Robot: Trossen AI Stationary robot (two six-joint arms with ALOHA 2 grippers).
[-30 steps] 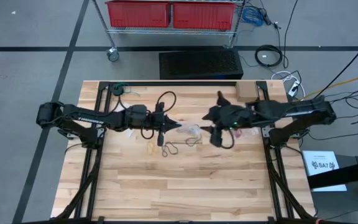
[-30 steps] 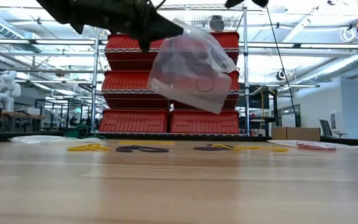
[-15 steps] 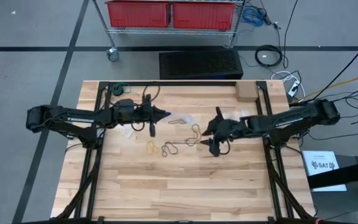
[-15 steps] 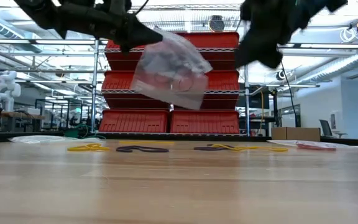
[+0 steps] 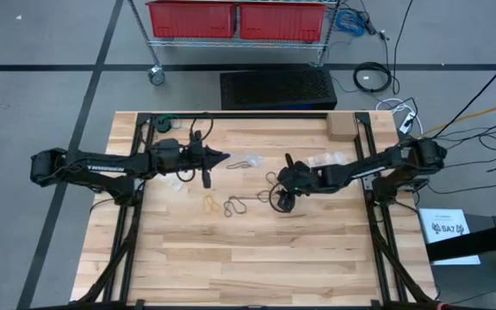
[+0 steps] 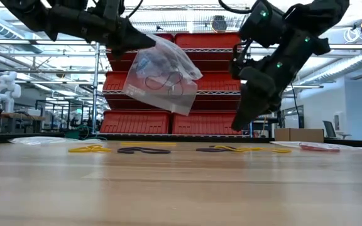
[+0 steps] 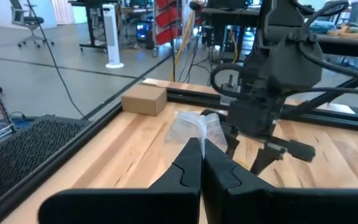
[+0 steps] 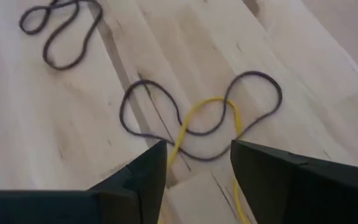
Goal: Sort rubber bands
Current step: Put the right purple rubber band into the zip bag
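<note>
Rubber bands: a black band (image 8: 197, 121) lies tangled with a yellow band (image 8: 194, 127) on the tabletop (image 5: 257, 258), directly under the right gripper; another black band (image 8: 58, 34) lies near them; more loops (black and yellowish) sit mid-table (image 5: 222, 205).
Right gripper (image 8: 197, 171): fingers apart, empty, hanging above the tangled pair.
Left gripper (image 7: 201, 165): clamped on a clear plastic bag (image 6: 162, 75), lifted off the tabletop, with bands inside.
</note>
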